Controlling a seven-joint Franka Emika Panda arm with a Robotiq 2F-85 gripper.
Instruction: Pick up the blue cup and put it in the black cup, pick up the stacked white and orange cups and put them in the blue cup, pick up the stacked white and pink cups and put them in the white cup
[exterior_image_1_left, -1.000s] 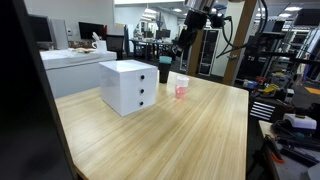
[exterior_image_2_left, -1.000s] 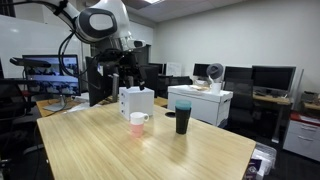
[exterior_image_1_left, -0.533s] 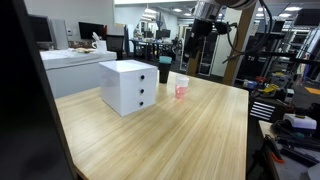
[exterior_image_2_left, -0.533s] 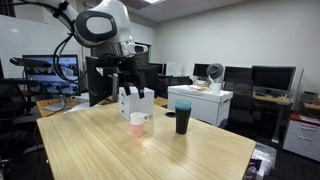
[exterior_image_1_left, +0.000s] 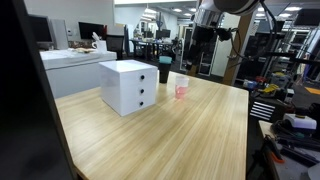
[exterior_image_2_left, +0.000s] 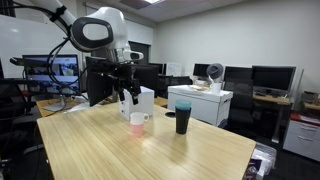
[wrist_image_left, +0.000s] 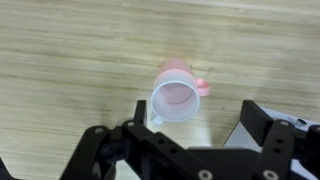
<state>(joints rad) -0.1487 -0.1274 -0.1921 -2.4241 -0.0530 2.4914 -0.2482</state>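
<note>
Even overhead office light washes the table (exterior_image_1_left: 190, 130), with ceiling lights (exterior_image_1_left: 150, 12) glowing far behind the gripper (exterior_image_1_left: 203, 45) in an exterior view. A dark, blurred edge fills the near corner. A monitor (exterior_image_2_left: 52, 70) shines beyond the arm. The wrist view is soft. The fingers (wrist_image_left: 262, 130) are black and out of focus, while the white and pink cups (wrist_image_left: 177, 95) between them are bright and shadows on the wood are faint.
</note>
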